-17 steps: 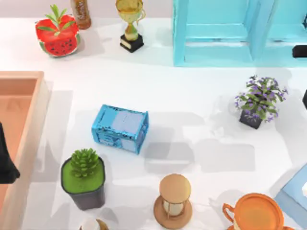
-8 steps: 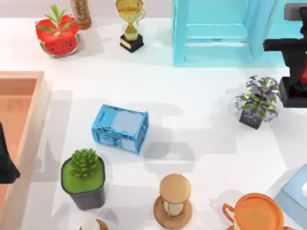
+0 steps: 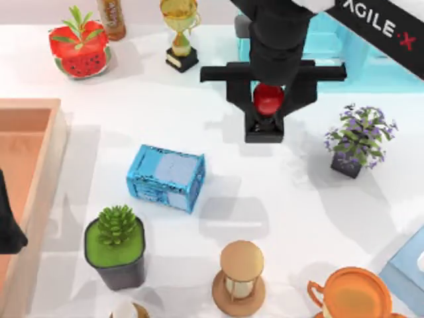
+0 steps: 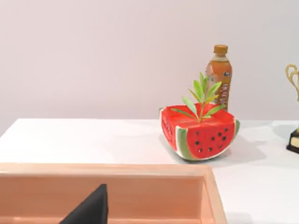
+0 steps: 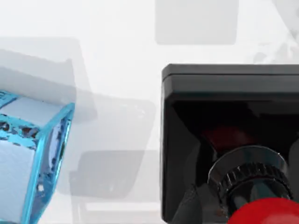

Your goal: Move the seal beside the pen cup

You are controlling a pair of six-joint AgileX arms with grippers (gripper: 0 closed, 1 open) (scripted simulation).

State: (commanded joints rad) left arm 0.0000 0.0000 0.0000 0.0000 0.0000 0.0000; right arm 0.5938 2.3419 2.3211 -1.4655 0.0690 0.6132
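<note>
- Read "AGILE·X" in white on the right arm (image 3: 371, 23); bottle (image 4: 219, 74) label illegible.
- Right gripper (image 3: 270, 99) clenched on the seal (image 3: 268, 109), held above the table (image 3: 265, 192), right of and beyond the pen cup (image 3: 166, 177), well apart; glossy red round knob, black square base (image 5: 224, 140).
- Pen cup: shiny metallic blue box, pale panel on top, patterned sides (image 5: 28, 154).
- Left gripper (image 3: 8, 222) parked over the wooden tray (image 3: 40, 132) at the left edge; fingers' state: cannot tell.
- Nearby: gold trophy (image 3: 180, 33), watermelon-slice planter (image 4: 198, 133), wooden hourglass (image 3: 240, 278).
</note>
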